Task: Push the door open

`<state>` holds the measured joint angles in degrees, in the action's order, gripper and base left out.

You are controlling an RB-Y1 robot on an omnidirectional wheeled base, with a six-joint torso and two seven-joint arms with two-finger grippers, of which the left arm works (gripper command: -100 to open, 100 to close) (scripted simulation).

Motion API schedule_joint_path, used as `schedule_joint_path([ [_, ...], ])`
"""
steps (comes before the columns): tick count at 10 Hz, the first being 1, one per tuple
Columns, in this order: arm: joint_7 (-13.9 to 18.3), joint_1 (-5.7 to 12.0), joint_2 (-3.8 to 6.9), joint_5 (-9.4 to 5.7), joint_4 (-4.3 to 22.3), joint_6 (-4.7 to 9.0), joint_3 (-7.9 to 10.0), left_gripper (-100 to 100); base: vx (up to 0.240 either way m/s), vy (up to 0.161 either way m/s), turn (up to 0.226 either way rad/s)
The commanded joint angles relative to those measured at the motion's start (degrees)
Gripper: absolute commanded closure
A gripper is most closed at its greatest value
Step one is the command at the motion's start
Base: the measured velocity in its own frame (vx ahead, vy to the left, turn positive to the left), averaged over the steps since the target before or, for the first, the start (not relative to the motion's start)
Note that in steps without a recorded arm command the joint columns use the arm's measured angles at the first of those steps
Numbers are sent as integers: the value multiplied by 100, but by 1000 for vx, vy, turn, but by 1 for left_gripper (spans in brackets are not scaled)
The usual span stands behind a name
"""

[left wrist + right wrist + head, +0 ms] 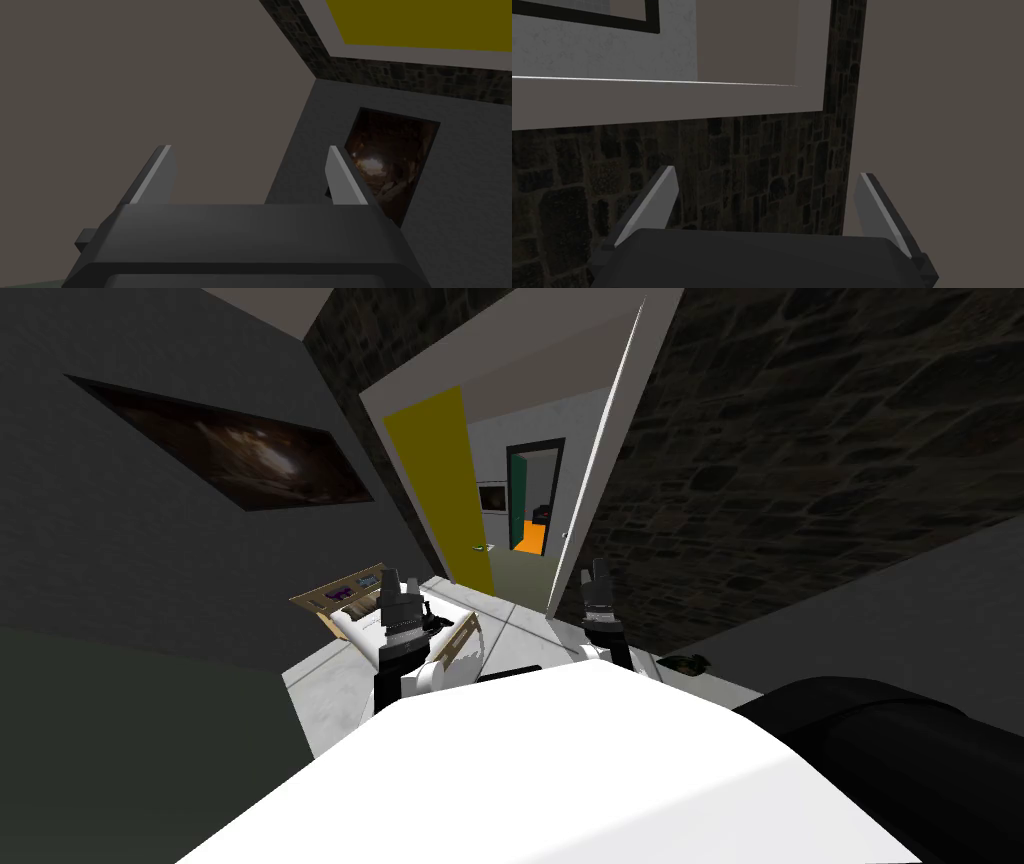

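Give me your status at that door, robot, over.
Left gripper open, right gripper open. Yellow door partly open ahead, untouched. Tan-framed bed by left gripper.

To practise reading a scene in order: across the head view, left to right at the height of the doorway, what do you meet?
Dark picture on the wall → yellow door → far doorway → stone wall.
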<state>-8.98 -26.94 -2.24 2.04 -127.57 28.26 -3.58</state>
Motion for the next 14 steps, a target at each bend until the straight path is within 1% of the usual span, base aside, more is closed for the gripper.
schedule_joint_path([
  [1, 47, 40, 135, 2, 162, 111, -89, -100, 109, -28, 40],
  [2, 64, 54, 177, 2, 222, 152, -122, -100, 160, -74, 52],
  [4, 118, 101, 307, 4, 410, 280, -225, -100, 157, -78, 47],
  [7, 185, 158, 452, 7, 644, 440, -352, -100, 139, -49, 38],
  [8, 224, 191, 532, 8, 779, 532, -426, -100, 164, -77, 52],
  [10, 276, 235, 638, 10, 960, 656, -525, -100, 156, -65, 50],
  [14, 405, 345, 873, 15, 1409, 963, -771, -100, 172, -65, 57],
])
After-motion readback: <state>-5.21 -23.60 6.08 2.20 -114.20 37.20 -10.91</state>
